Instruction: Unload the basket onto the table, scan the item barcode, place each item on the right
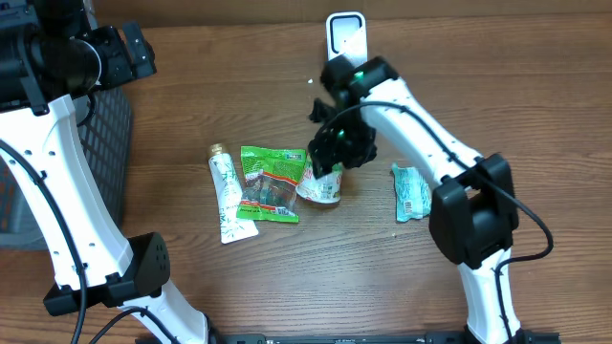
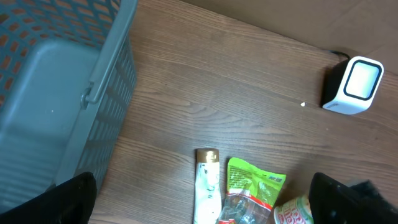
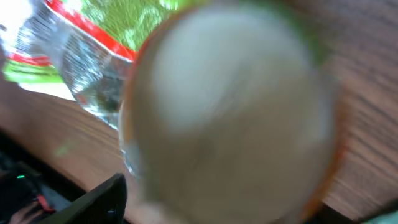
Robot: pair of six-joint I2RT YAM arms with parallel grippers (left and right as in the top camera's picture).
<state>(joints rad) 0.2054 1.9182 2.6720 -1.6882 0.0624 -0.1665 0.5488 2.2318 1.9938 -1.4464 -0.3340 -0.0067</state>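
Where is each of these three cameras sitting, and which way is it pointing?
Overhead: above the table, looking straight down; left arm and right arm show.
Left wrist: up by the basket, facing down towards scanner and tube; both left fingers show.
Right wrist: close over the cup, blurred; one right finger shows.
Shared: all three see cup and green packet.

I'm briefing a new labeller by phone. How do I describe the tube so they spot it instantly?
Start at the grey basket on the left of the table, then look right to the row of groceries mid-table. The tube is the leftmost, beside the green snack bag; it alone is slim, white and gold-capped.
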